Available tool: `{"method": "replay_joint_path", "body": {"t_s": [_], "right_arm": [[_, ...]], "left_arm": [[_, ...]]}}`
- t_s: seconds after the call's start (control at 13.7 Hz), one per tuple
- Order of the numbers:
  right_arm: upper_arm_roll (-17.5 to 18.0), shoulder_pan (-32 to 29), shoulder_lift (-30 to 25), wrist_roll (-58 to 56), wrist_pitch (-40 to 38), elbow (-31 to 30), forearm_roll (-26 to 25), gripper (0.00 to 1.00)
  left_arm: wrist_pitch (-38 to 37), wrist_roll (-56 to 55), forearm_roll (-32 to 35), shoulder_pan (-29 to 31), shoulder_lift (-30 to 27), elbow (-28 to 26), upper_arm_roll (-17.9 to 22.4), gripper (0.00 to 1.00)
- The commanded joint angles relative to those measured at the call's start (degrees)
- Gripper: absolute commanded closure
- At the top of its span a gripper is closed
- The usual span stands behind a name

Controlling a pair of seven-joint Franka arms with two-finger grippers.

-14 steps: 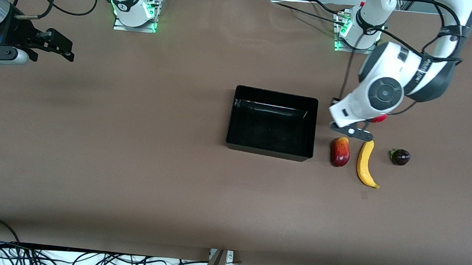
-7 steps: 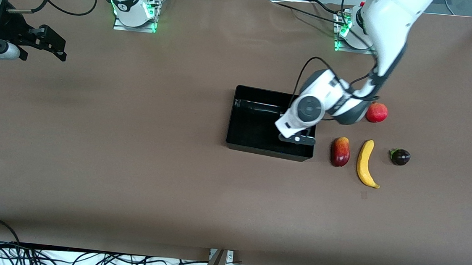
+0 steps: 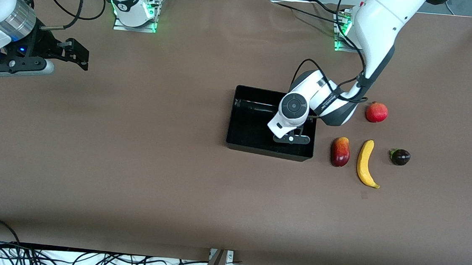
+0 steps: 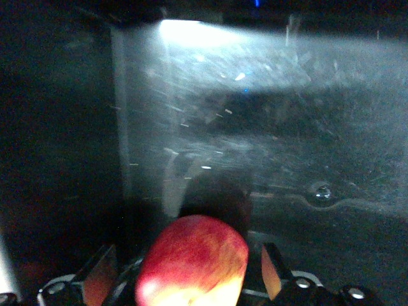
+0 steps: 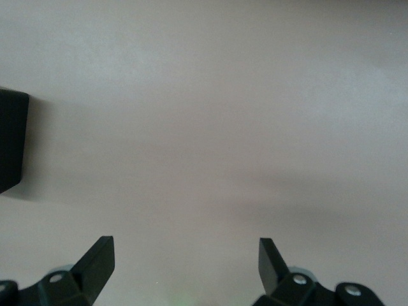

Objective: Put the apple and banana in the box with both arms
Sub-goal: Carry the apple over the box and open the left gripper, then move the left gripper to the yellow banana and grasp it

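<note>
The apple [image 4: 194, 252], red with a yellow patch, lies between the fingers of my left gripper [image 4: 189, 271] inside the black box [image 3: 237, 120]. The jaws stand wide, with a gap on each side of the apple. I cannot tell whether the apple rests on the box floor. In the front view my left gripper [image 3: 290, 139] is low in the box at the end nearest the fruits, and it hides the apple. The banana [image 3: 365, 163] lies on the table beside the box, toward the left arm's end. My right gripper [image 3: 75, 54] is open and empty over bare table at the right arm's end.
A dark-red and yellow mango [image 3: 340, 151] lies between the box and the banana. A red pomegranate [image 3: 376, 112] lies farther from the front camera than the banana. A small dark fruit [image 3: 400, 157] lies beside the banana, toward the table's end.
My left arm swung from above the mango and banana to over the box and sank into it, uncovering the pomegranate. My right gripper shifted a little toward the middle of the table.
</note>
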Motion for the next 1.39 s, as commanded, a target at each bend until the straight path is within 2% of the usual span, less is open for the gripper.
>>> {"method": "replay_joint_path", "body": {"t_s": [0.0, 0.15, 0.22, 0.37, 0.51, 0.73, 1.02, 1.31], "right_arm": [[-0.8, -0.6, 0.0, 0.3, -0.9, 0.7, -0.5, 0.0], [-2.1, -0.6, 0.1, -0.2, -1.1, 0.7, -0.5, 0.0], [-2.4, -0.6, 0.1, -0.8, -1.1, 0.7, -0.5, 0.0], [-2.4, -0.6, 0.0, 0.0, -0.9, 1.0, -0.5, 0.0], [-2.4, -0.5, -0.1, 0.1, -0.4, 1.0, -0.4, 0.0], [-2.5, -0.5, -0.3, 0.2, -0.2, 1.0, 0.6, 0.0], [-2.5, -0.6, -0.2, 0.1, -0.1, 1.0, 1.2, 0.0], [-2.5, -0.6, -0.2, 0.1, 0.0, 1.0, 1.3, 0.0]], "left_arm": [[-10.4, 1.5, -1.1, 3.4, -5.5, 4.0, -0.2, 0.0], [-16.7, 8.0, -1.1, 7.7, -5.4, 9.1, 0.0, 0.0], [-16.7, 14.0, -0.8, 11.3, -5.2, 9.6, 0.1, 0.0], [-14.6, 25.9, -0.2, 18.0, -3.7, 9.8, 0.1, 0.0], [-8.1, 33.6, -0.2, 22.3, -1.5, 8.9, 0.3, 0.0], [-2.6, 39.3, 0.8, 24.3, 1.6, 8.5, 0.5, 0.0], [7.2, 41.7, 6.5, 26.9, 4.0, 4.5, 0.5, 0.0], [9.1, 41.8, 9.7, 28.8, 6.1, 4.2, 0.5, 0.0]]}}
